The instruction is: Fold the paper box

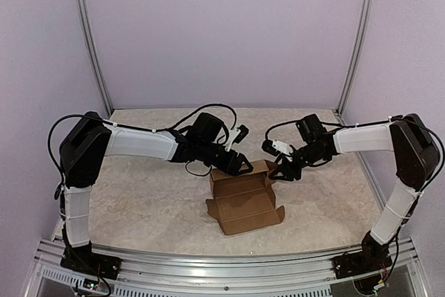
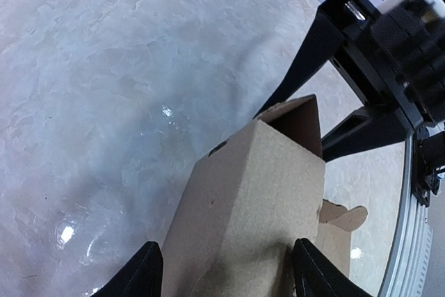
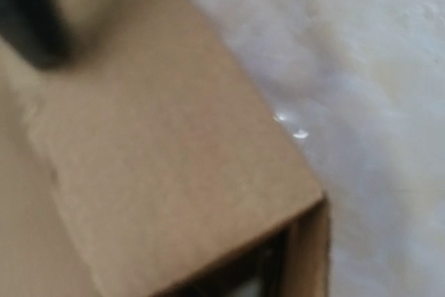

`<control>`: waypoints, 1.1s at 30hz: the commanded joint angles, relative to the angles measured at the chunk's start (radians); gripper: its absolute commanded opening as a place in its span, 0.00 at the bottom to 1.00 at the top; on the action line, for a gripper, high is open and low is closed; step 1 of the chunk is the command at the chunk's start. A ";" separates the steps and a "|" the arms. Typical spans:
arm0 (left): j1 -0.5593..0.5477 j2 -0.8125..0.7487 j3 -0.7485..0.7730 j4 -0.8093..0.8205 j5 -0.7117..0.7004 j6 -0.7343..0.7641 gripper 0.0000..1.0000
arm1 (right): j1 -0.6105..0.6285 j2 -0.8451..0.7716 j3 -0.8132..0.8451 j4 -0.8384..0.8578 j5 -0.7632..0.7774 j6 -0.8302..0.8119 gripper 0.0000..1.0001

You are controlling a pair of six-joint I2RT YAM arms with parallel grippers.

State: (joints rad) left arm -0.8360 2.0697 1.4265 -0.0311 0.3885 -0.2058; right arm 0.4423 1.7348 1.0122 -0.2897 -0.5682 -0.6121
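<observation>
From above, the half-formed box (image 1: 243, 203) is sitting on the table (image 1: 139, 199) at centre, nearer the arm bases than the far wall, with its long axis running left to right and its far panel standing up. The left gripper (image 1: 233, 163) is reaching to about the middle of that panel and the right gripper (image 1: 281, 170) to its right end, so the two are facing each other along the box's length, neither clearly nearer. In the left wrist view, the box is filling the gap between the left fingers (image 2: 149, 273), which are standing wide and pressing its two sides. Beyond its far open end, the right gripper's dark fingers are flanking the end flap, set apart. Whether they are touching the cardboard cannot be told. In the right wrist view, which is blurred, brown cardboard is covering most of the frame right up against the lens, one dark finger (image 3: 35, 26) is showing at upper left, and the jaw state cannot be read. The next fold is likely turning on that right end flap, lying directly between the right jaws.
</observation>
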 commanded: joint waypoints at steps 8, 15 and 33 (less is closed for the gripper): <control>0.001 0.040 -0.020 -0.019 -0.010 -0.018 0.62 | 0.074 -0.064 -0.096 0.172 0.076 0.139 0.37; 0.002 0.041 -0.026 -0.011 -0.002 -0.033 0.62 | 0.077 -0.089 -0.145 0.315 0.104 0.250 0.41; 0.023 0.044 -0.040 0.022 0.002 -0.087 0.62 | 0.139 -0.047 -0.146 0.471 0.157 0.323 0.34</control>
State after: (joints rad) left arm -0.8127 2.0716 1.4158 0.0013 0.3851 -0.2691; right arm 0.5243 1.7027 0.8852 0.0616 -0.4438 -0.3111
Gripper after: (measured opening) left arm 0.624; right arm 0.335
